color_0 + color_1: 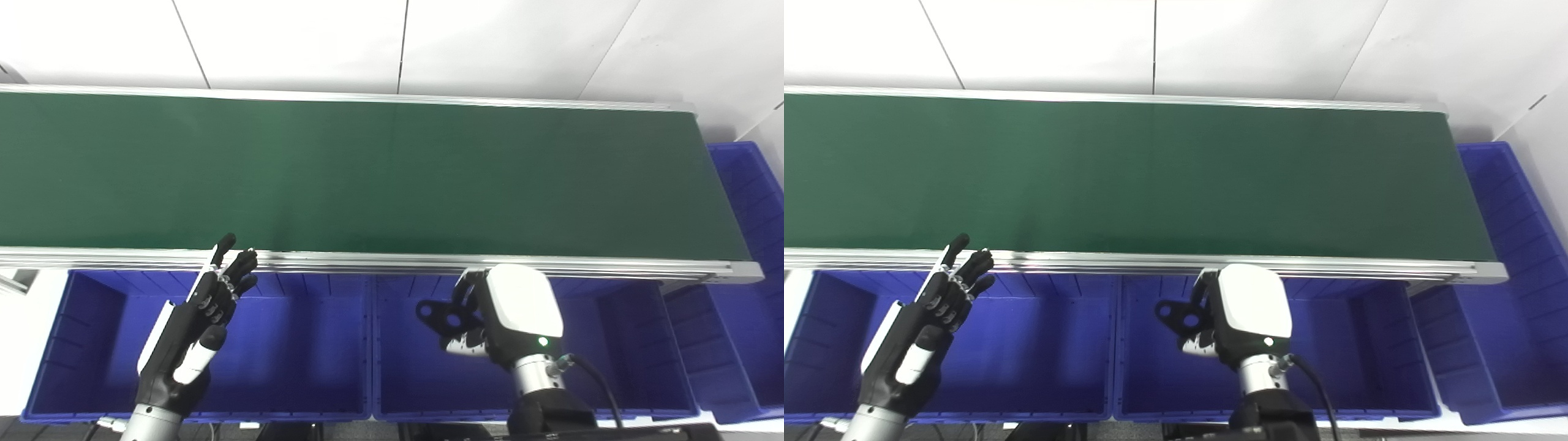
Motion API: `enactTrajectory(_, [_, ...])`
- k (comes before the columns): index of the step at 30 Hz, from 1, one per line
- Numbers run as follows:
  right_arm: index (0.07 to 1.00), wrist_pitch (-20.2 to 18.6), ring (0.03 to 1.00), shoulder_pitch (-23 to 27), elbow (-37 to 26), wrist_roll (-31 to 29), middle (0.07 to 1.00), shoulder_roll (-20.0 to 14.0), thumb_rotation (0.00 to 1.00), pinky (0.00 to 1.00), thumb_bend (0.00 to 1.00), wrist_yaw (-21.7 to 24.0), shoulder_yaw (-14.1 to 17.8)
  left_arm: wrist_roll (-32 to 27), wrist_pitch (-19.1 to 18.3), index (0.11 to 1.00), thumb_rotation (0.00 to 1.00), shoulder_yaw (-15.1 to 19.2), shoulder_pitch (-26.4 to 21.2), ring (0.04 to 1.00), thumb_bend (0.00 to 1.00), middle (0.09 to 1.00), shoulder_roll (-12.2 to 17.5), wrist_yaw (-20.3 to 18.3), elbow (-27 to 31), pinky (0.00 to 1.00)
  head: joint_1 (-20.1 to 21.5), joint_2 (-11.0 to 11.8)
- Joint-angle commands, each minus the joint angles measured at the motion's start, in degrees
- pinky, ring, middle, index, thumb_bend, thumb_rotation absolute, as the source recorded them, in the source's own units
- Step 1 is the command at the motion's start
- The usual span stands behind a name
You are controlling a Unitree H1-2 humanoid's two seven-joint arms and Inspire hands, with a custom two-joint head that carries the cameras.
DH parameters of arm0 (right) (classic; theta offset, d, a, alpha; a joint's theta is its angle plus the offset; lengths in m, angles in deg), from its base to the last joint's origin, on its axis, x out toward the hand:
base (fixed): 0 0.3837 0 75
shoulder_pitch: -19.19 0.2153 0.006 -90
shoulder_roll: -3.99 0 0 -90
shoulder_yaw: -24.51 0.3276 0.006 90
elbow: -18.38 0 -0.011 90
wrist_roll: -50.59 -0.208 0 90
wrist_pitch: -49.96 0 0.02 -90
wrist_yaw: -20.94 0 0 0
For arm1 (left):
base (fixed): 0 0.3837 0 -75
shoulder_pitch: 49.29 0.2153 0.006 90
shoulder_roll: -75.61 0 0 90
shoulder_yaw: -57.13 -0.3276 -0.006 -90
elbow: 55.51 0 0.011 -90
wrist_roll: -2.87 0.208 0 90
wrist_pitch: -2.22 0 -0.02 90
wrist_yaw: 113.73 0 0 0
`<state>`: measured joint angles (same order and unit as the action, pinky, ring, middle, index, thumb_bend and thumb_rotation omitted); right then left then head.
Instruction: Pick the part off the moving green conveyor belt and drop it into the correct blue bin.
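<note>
The green conveyor belt (367, 177) runs across the view and nothing lies on it. My right hand (502, 312) is shut on a flat black part with round holes (442, 315) and holds it above the middle blue bin (416, 367), just in front of the belt's near rail. My left hand (202, 312) is open and empty, fingers pointing up, above the left blue bin (294, 355). The part also shows in the right eye view (1179, 317).
A third blue bin (747, 202) stands past the belt's right end. The belt's aluminium near rail (380, 262) runs behind the left hand's fingers and level with the top of the right hand. A white wall is behind the belt.
</note>
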<state>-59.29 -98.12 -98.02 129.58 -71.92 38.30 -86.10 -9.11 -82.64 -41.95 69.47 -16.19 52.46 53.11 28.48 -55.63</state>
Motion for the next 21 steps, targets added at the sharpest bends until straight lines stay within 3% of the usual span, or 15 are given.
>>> enactTrajectory(1, [0.490,-0.32,0.273,0.53,0.90,0.03,0.474,0.33,0.00,0.20,0.52,-0.05,0.62,-0.03,0.43,1.000,0.77,0.20,-0.12,0.943,0.79,0.930,-0.17,-0.43,1.74,0.93,-0.03,0.04])
enactTrajectory(6, [0.490,-0.84,0.256,2.08,6.14,-2.05,0.472,0.51,0.00,0.18,0.53,-0.54,2.42,0.87,0.65,1.000,0.77,-0.25,-0.09,0.941,0.79,0.928,-0.91,-0.21,1.55,0.92,-1.28,0.55])
enactTrajectory(10, [0.491,-1.77,0.340,3.16,9.32,-2.15,0.479,0.35,0.01,0.25,0.53,-0.60,3.21,1.35,0.84,1.000,0.78,-0.51,-0.23,0.944,0.78,0.934,-1.38,-0.37,1.10,0.92,-2.08,1.13])
enactTrajectory(12, [0.668,-2.62,0.474,3.42,9.90,-0.25,0.604,0.10,0.34,0.38,0.77,0.65,3.10,1.41,0.86,1.000,0.77,-0.54,-0.19,0.943,0.79,0.934,-1.62,-0.53,1.00,0.92,-2.63,1.19])
enactTrajectory(13, [0.702,-3.07,0.506,3.54,9.98,0.52,0.637,-0.03,0.43,0.42,0.83,1.58,3.06,1.55,0.94,1.000,0.77,-0.59,-0.21,0.942,0.79,0.934,-1.78,-0.58,0.84,0.92,-3.28,1.50])
enactTrajectory(15, [0.748,-3.83,0.554,3.64,9.71,1.18,0.687,-0.15,0.53,0.47,0.90,3.82,3.08,1.72,0.96,1.000,0.78,-0.68,-0.27,0.940,0.79,0.934,-1.97,-0.64,0.66,0.92,-3.53,1.62])
enactTrajectory(17, [0.841,-4.30,0.740,3.64,9.17,1.65,0.836,-0.35,0.71,0.68,0.99,6.39,2.99,1.91,1.17,1.000,0.78,-0.80,-0.29,0.942,0.79,0.936,-2.06,-0.70,0.48,0.92,-3.93,1.88])
enactTrajectory(21, [0.897,-4.14,0.850,3.39,8.36,2.21,0.911,-0.65,0.82,0.86,1.00,8.64,2.67,2.27,1.98,1.000,0.78,-0.92,-0.25,0.938,0.79,0.934,-2.08,-0.81,-0.08,0.92,-4.92,2.44])
